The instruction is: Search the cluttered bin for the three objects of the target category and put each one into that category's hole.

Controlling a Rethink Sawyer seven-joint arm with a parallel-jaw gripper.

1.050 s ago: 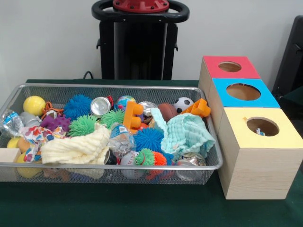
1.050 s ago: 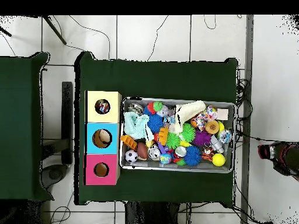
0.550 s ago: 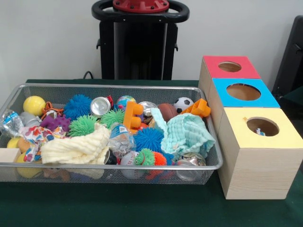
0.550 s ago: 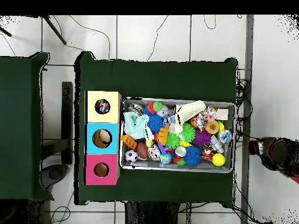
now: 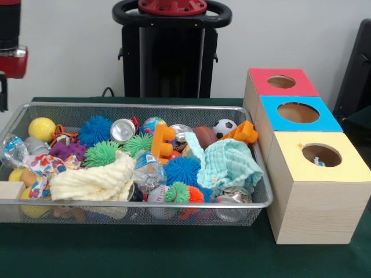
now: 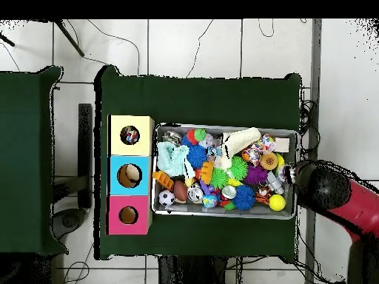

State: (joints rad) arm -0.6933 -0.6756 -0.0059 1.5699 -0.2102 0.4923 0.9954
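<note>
Bin [image 5: 139,204], a wire mesh basket on the green table [image 5: 174,255], takes up most of the front view and is heaped with balls, cloths, cans and spiky toys. Beside its right end stand three wooden boxes in a row: the yellow box [image 5: 316,197] nearest the camera, the blue box [image 5: 298,124] behind it, the red box [image 5: 281,84] farthest back, each with a round hole in its top. Something small already lies inside the yellow and blue holes in the overhead view; what it is I cannot tell.

The arm [image 5: 11,49] shows as a red and black column at the top left corner of the front view, above the bin's left end. In the overhead view it reaches in at the bin's right edge. Its gripper is not clearly shown, so I cannot tell whether it is open or shut, or holding anything.

Nearest below the arm lie the yellow ball [image 5: 42,128], a purple spiky toy [image 5: 68,150] and a crumpled wrapper [image 5: 13,149]. The boxes sit at the opposite end, so any pick here likely means a carry along the bin's full length.

Which category is the target is not evident.
</note>
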